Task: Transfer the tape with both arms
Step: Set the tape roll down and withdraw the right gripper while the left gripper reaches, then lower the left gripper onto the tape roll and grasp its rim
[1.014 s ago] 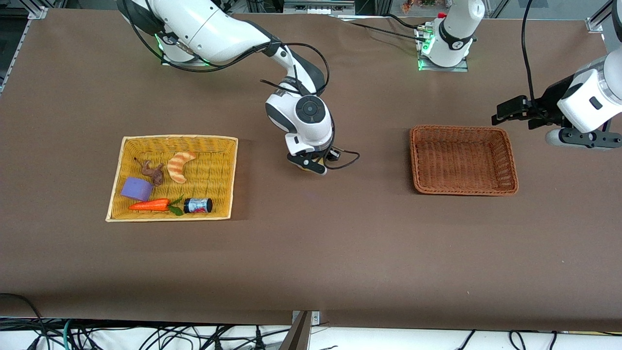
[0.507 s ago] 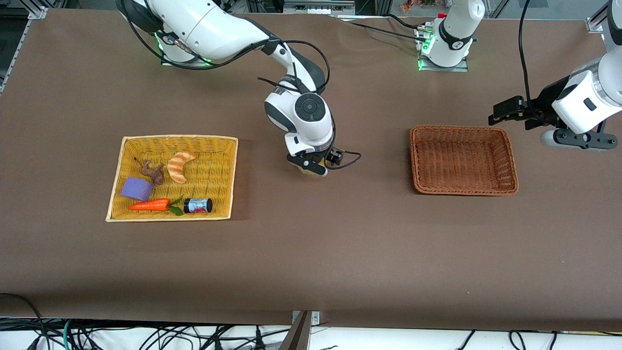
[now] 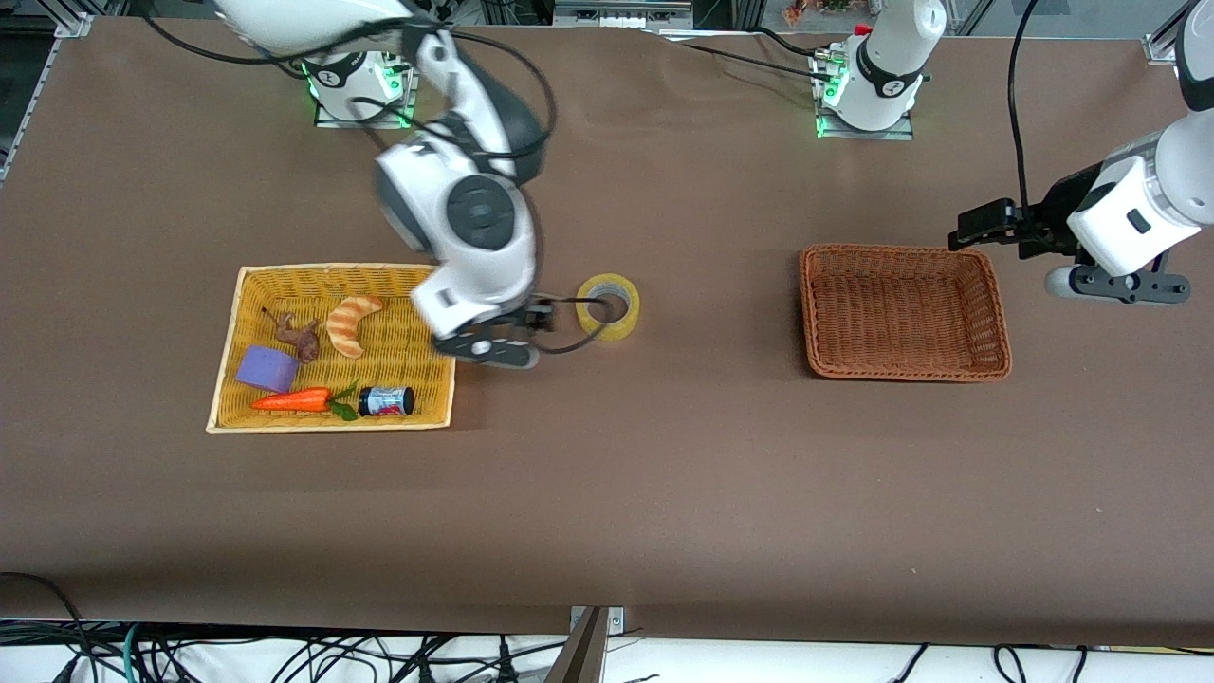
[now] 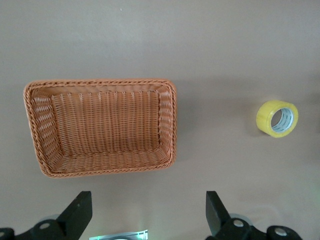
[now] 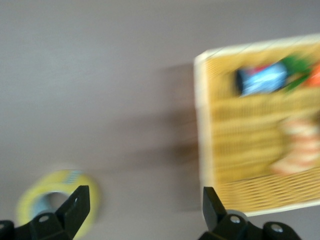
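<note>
The tape [image 3: 608, 305] is a yellowish roll with a grey-white core. It lies alone on the brown table between the two baskets. It also shows in the left wrist view [image 4: 277, 118] and, blurred, in the right wrist view [image 5: 52, 202]. My right gripper [image 3: 486, 349] is open and empty, over the yellow basket's edge that faces the tape, apart from the roll; its jaws stand wide in its wrist view [image 5: 145, 212]. My left gripper [image 3: 1112, 283] is open and empty, up in the air at the brown basket's outer end [image 4: 148, 217].
The yellow wicker basket [image 3: 285, 280] toward the right arm's end holds a striped croissant [image 3: 349, 323], a purple block [image 3: 266, 368], a carrot [image 3: 292, 400], a small jar [image 3: 387, 401] and a brown figure. The brown wicker basket [image 3: 901, 370] toward the left arm's end holds nothing.
My right gripper has let go of the tape, risen and swung toward the yellow basket, leaving the roll uncovered on the table. My left arm has barely moved.
</note>
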You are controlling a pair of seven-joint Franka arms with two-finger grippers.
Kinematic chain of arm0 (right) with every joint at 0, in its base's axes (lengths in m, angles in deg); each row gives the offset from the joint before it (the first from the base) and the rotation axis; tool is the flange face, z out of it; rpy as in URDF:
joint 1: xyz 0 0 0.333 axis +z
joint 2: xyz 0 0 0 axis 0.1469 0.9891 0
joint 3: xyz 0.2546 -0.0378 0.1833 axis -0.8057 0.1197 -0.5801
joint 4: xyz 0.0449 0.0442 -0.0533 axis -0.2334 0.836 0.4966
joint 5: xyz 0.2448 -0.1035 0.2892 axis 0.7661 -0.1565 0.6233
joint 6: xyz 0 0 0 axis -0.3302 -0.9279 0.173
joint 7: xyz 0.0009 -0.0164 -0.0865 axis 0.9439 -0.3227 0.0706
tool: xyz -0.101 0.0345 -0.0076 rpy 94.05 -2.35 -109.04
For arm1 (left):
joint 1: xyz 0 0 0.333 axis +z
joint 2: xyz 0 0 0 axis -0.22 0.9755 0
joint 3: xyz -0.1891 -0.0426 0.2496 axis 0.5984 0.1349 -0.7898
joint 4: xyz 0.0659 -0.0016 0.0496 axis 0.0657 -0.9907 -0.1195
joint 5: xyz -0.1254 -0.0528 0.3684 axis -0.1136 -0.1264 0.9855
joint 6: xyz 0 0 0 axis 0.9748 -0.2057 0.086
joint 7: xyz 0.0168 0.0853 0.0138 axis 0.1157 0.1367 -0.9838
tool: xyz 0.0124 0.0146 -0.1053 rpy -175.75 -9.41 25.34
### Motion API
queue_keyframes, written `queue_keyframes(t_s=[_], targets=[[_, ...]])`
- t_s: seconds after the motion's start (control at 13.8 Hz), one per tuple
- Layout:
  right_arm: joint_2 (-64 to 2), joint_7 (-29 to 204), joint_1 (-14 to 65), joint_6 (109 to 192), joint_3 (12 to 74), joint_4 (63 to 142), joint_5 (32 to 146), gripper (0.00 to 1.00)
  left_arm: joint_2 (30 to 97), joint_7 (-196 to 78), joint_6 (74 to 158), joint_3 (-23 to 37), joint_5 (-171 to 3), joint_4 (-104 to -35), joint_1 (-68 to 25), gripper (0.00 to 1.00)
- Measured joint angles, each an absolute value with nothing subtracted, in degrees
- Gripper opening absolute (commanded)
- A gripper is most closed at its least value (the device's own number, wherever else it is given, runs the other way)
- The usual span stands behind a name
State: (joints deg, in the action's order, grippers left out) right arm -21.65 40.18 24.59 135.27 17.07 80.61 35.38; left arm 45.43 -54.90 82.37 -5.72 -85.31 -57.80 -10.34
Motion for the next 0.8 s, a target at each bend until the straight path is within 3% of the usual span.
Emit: queue_keyframes(t_s=[0.51,0.8], targets=[[-28.4,67.7,14.4,129.9,24.9,80.6,36.0,1.0,49.9,-62.6,83.2,-4.8,-85.3,-60.3,-17.7,1.0],[-30.8,77.6,9.5,129.7,27.9,80.2,42.6,1.0,51.7,-79.9,101.9,3.1,-85.7,-69.0,-25.3,1.0]])
